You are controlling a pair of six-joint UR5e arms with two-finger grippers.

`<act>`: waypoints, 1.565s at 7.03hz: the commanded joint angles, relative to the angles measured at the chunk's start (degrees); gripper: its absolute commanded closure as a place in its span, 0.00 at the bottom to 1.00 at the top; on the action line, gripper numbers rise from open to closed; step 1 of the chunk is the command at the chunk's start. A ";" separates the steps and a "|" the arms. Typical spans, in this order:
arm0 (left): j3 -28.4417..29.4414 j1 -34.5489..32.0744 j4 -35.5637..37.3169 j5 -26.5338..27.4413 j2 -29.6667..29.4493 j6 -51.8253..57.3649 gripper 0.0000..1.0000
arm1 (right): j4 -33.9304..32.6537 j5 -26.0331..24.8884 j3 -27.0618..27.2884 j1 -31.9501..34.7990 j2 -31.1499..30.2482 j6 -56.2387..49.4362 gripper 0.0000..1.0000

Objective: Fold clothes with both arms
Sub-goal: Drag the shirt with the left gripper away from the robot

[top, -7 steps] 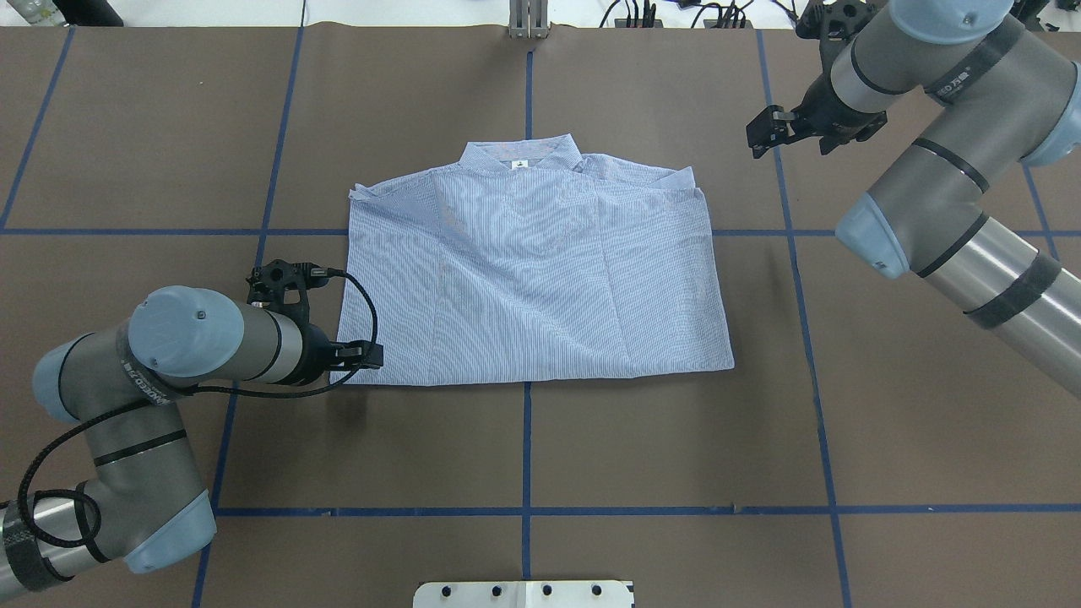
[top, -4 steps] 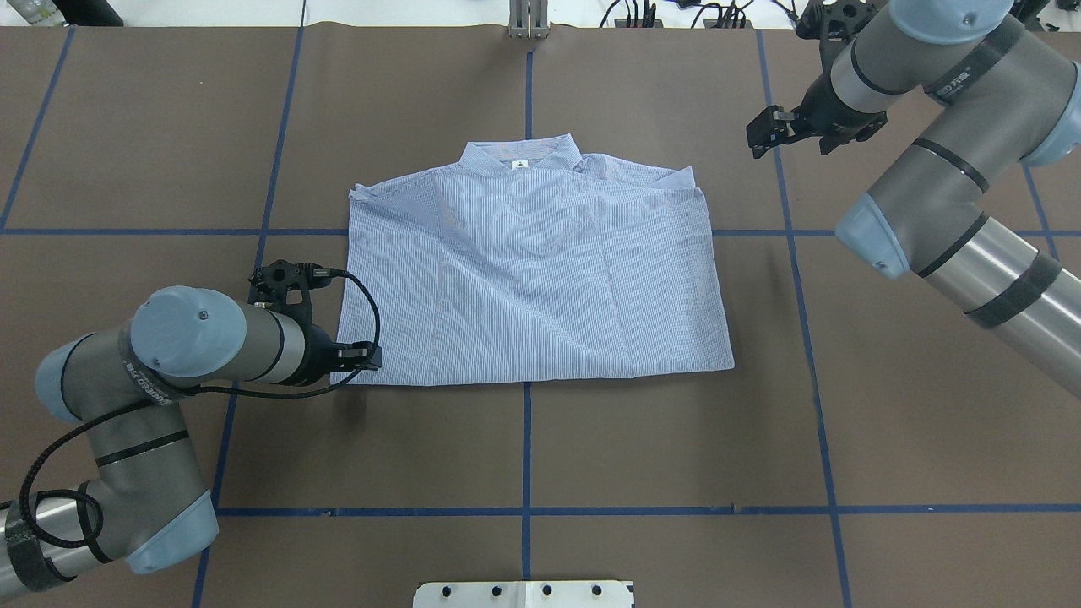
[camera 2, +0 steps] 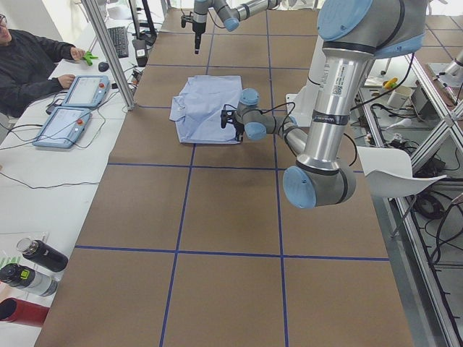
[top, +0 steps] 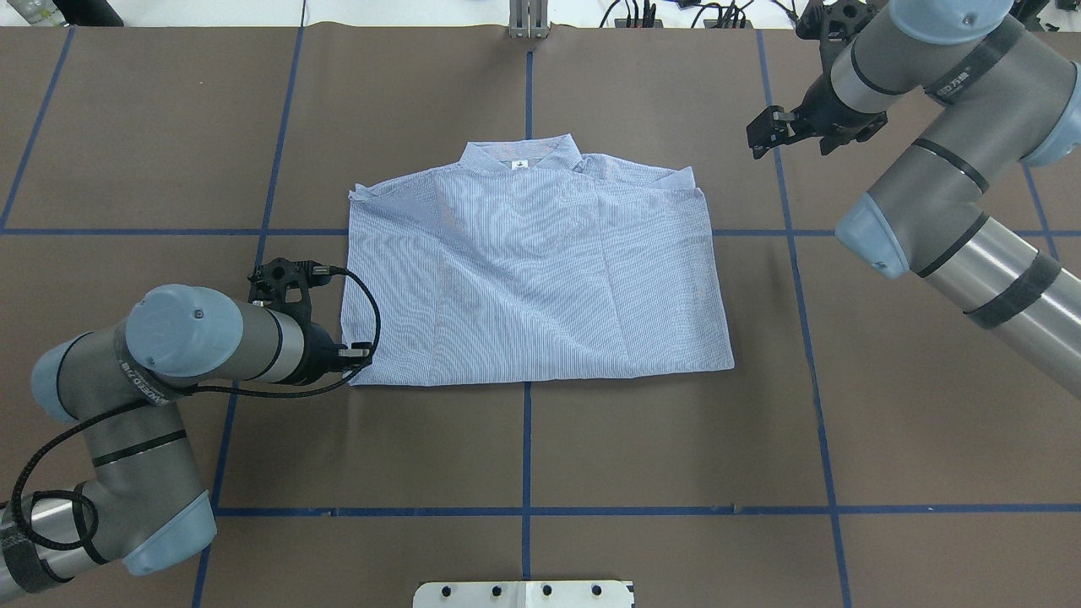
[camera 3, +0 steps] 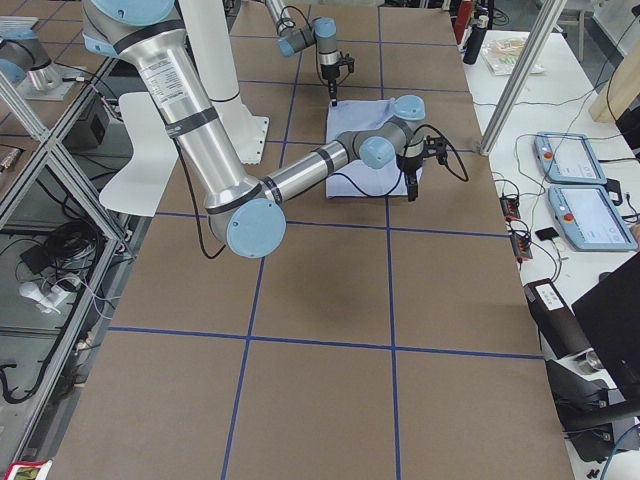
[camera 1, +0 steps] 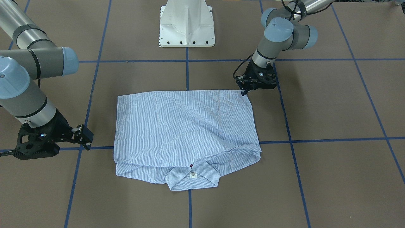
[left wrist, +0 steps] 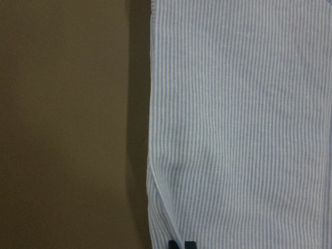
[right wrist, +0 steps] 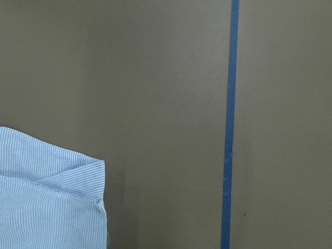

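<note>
The blue-and-white striped shirt (top: 540, 279) lies folded flat on the brown table, its collar (top: 521, 156) and white label at the far edge. It also shows in the front view (camera 1: 186, 126). My left gripper (top: 365, 355) is low at the shirt's near-left corner, seen in the front view (camera 1: 244, 92) too. In the left wrist view its fingertips (left wrist: 181, 244) are closed together on the striped cloth (left wrist: 244, 124). My right gripper (top: 756, 137) hangs open and empty above the table, to the right of the shirt's far-right shoulder (right wrist: 46, 202); it also shows in the front view (camera 1: 84, 137).
Blue tape lines (top: 527, 439) grid the brown table. The white pedestal base (camera 1: 187, 25) stands at the near edge. A metal post (top: 529, 21) stands at the far edge. An operator (camera 2: 29, 58) sits by two tablets (camera 2: 72, 108) beyond the far edge.
My left gripper has shifted slightly left at the shirt's near-left corner, and that corner has drawn in a little. The right arm has not moved.
</note>
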 commanded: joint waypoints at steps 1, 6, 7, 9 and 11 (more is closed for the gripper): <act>-1.53 -0.81 4.75 -0.07 -0.02 1.55 1.00 | 0.02 0.09 0.34 0.00 0.00 0.12 0.00; 13.61 -16.51 7.34 3.45 -7.71 22.01 1.00 | -0.06 0.09 0.34 -0.09 0.00 0.12 0.00; 22.54 -20.11 6.56 3.45 -13.59 24.22 1.00 | -0.06 0.26 0.60 -0.09 0.09 0.21 0.00; 44.67 -24.44 -1.82 6.06 -25.89 30.20 1.00 | -0.06 0.18 0.69 -0.09 0.00 0.12 0.00; 51.64 -28.56 -5.74 0.17 -32.01 32.40 0.89 | -0.24 0.18 0.61 -1.13 1.04 3.08 0.00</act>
